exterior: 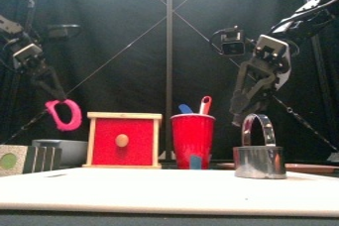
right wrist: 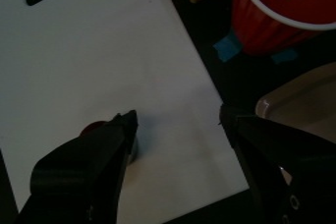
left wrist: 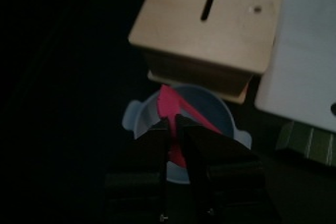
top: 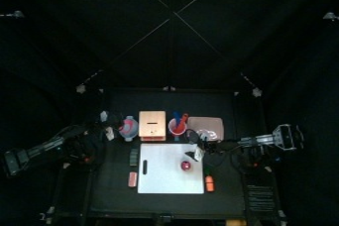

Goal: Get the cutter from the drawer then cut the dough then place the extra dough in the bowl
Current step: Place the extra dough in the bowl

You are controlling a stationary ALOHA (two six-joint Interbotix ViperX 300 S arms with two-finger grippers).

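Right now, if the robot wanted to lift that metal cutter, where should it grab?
Probably by the wire handle, coming straight down from above. The metal cutter stands upright on the white cutting board, its handle arching over the top, and the open right gripper hangs close by.

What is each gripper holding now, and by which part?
The left gripper pinches the pink dough strip at its upper end, above the bowl; the right gripper is open, empty.

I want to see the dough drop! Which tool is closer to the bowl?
Left. The left tool hangs just above the bowl, gripping pink dough. The right tool is away from it, over the white board.
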